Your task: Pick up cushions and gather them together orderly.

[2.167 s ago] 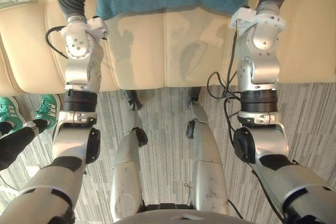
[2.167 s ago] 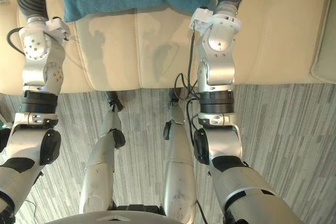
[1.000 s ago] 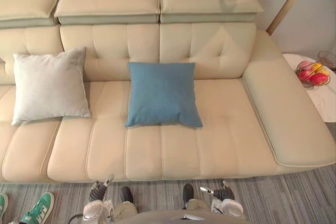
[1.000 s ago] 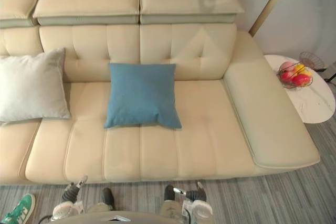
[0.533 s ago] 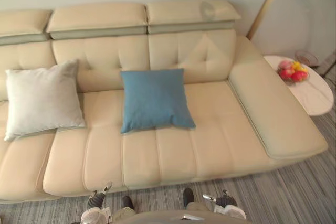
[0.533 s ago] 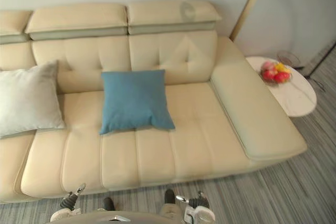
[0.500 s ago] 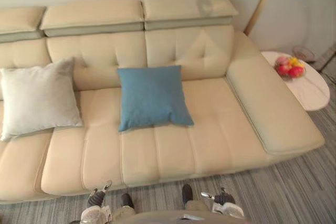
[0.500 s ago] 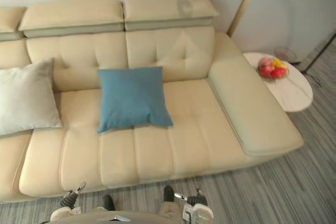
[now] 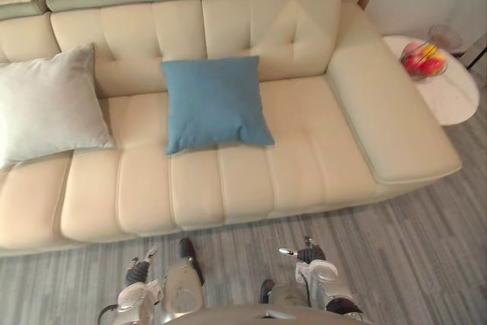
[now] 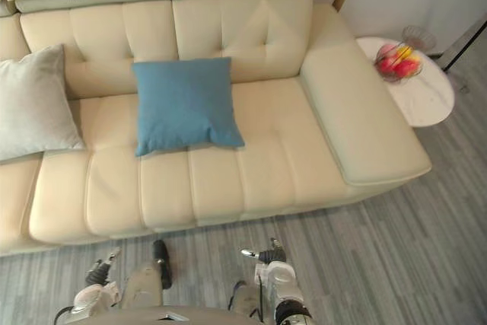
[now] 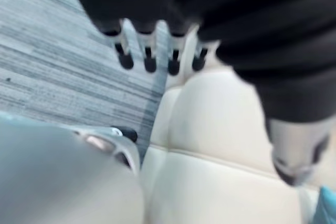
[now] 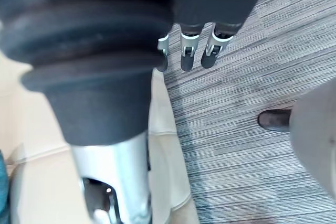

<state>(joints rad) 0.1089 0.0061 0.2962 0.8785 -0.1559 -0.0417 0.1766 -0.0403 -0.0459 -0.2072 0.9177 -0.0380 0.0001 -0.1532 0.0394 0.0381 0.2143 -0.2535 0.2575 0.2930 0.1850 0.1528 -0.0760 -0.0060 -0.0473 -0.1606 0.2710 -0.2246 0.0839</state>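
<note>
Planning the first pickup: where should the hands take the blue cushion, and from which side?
Probably its side edges: left hand on the left edge, right hand on the right, coming from the front of the sofa. The blue cushion seems to lean on the backrest with its lower edge on the seat, so both sides stand free.

The sofa (image 9: 228,180) looks like smooth cream leather with a soft shine. The blue cushion (image 9: 215,103) and the pale grey cushion (image 9: 49,104) are matt cloth. The floor (image 9: 426,264) looks like rough striped carpet.
</note>
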